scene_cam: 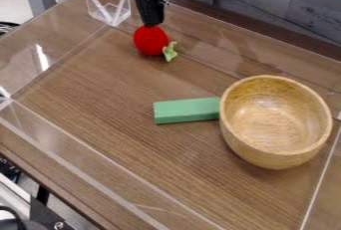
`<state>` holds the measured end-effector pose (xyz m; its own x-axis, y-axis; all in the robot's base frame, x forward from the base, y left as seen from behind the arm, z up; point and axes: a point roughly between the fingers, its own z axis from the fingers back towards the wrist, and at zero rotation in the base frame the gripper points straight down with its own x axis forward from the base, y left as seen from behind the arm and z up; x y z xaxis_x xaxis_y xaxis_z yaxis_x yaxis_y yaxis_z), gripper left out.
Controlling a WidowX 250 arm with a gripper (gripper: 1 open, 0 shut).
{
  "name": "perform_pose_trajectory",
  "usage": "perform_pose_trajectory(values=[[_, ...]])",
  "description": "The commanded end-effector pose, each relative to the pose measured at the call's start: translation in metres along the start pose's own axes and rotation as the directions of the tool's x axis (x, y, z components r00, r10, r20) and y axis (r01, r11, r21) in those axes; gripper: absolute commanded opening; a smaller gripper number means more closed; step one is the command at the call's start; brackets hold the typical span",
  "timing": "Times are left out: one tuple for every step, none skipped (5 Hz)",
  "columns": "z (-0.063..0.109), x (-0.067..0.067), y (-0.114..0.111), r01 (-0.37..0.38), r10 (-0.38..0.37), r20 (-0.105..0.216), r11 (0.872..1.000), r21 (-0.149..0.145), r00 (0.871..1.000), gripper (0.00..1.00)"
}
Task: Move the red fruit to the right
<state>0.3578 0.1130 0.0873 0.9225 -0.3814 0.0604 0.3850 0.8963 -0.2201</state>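
Hiding partly behind the red fruit (151, 42), pincer (147, 21) tips blur.

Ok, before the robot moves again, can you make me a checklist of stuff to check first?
- Red fruit in plain sight: ok
- Red fruit resting on the table: ok
- Gripper right by the fruit: ok
- Fruit really held tight by the gripper: cannot tell
- Green block out of the gripper's way, nearer the bowl: ok
- Fruit moved over to the right side: not ok
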Motion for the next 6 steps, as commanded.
perform_pose_trajectory(values=[[0.046,0.009,-0.009,-0.013,0.008,0.078,0.998,0.065,0.997,0.00],[0.047,0.013,-0.016,-0.043,0.036,0.097,0.997,0.069,0.995,0.00],[0.023,0.012,-0.015,-0.072,0.067,0.083,0.995,0.066,0.994,1.00],[0.008,0.016,-0.021,-0.088,0.083,0.067,0.994,0.063,0.994,1.00],[0.020,0.026,-0.036,-0.118,0.112,0.090,0.991,0.065,0.990,0.00],[0.022,0.031,-0.036,-0.139,0.132,0.107,0.988,0.067,0.985,0.00]])
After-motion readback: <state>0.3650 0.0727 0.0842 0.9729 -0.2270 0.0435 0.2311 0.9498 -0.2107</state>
